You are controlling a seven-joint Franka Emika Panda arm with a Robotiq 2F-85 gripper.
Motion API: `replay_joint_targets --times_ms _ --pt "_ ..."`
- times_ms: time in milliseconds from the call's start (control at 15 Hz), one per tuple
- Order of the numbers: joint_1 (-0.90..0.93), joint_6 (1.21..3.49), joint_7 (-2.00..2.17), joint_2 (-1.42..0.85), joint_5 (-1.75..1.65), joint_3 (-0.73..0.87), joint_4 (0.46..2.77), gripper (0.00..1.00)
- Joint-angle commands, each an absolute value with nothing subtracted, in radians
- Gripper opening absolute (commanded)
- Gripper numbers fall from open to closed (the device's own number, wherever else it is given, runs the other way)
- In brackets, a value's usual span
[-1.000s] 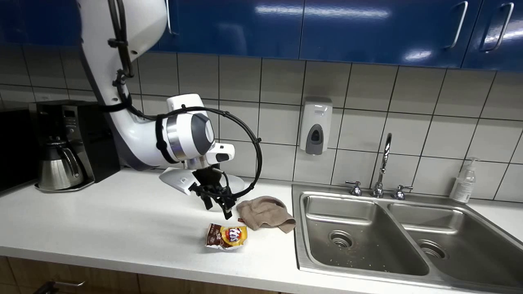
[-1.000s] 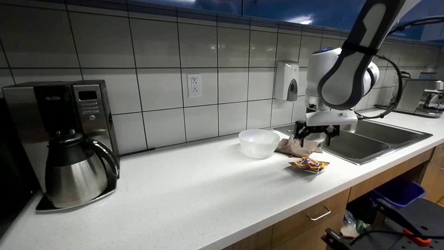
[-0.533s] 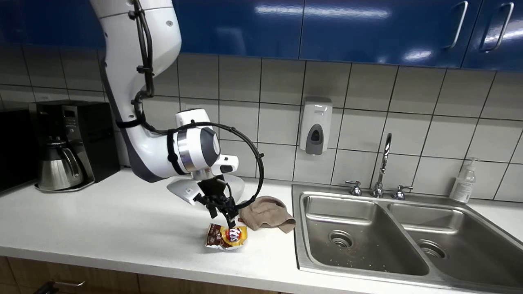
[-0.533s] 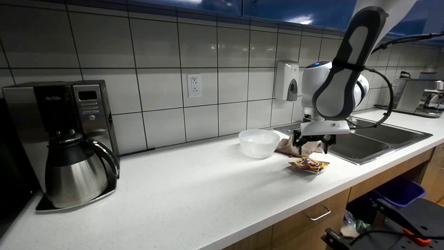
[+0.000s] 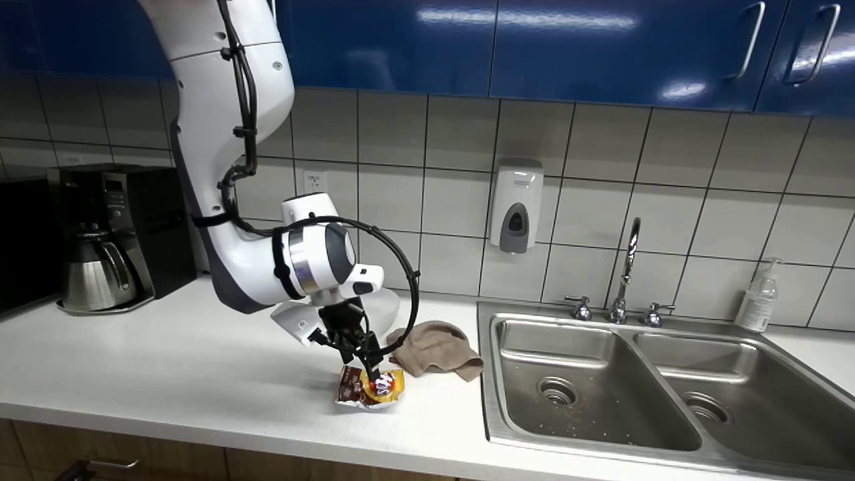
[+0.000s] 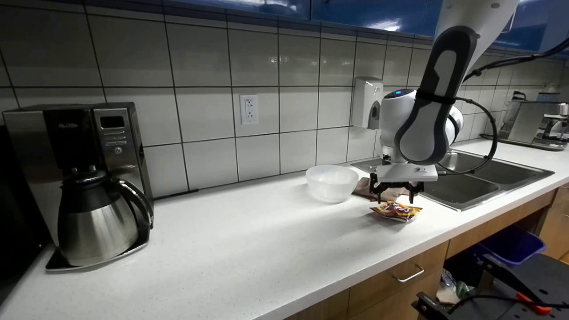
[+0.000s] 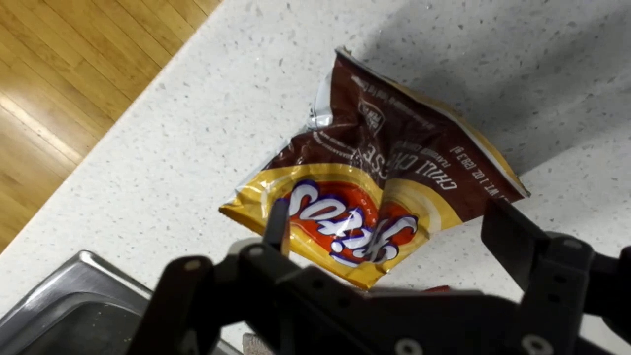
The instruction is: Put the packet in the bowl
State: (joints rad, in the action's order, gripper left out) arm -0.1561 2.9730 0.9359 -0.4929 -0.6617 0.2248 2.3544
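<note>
The packet is a brown and yellow chip bag lying flat on the white counter. It shows in both exterior views [image 5: 354,391] [image 6: 398,213] and fills the middle of the wrist view [image 7: 365,162]. My gripper [image 6: 395,200] is open just above the packet. In the wrist view the open fingers [image 7: 387,209] stand apart over the packet's yellow end, with nothing gripped. The gripper also shows over the packet in an exterior view [image 5: 361,370]. The bowl [image 6: 331,184] is frosted and translucent, upright near the back wall. It is partly hidden behind the gripper in an exterior view [image 5: 383,308].
A brown cloth [image 5: 437,349] lies beside the packet, near the bowl. A steel double sink [image 5: 489,394] is next to the cloth; its corner shows in the wrist view [image 7: 81,268]. A coffee maker [image 6: 118,146] stands at the counter's far end. A soap dispenser [image 5: 518,207] hangs on the wall.
My gripper has moved down toward the packet and stayed open. The packet, bowl and cloth have not moved.
</note>
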Motion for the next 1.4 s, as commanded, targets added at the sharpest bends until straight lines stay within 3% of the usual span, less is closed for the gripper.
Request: replay_joint_targets --times_ms 0,667,733,800,1333 --pt "-0.094 3.004 0.997 -0.53 -0.686 0.275 2.335 1.0" --pt "-0.031 3.031 1.019 -0.576 -0.665 0.334 2.336 1.0" --pt "-0.025 3.04 1.026 -0.579 -0.664 0.342 2.336 0.75" --pt "-0.025 3.044 1.031 -0.58 -0.661 0.345 2.336 0.74" --pt "-0.007 3.069 1.053 -0.592 -0.663 0.368 2.337 0.11"
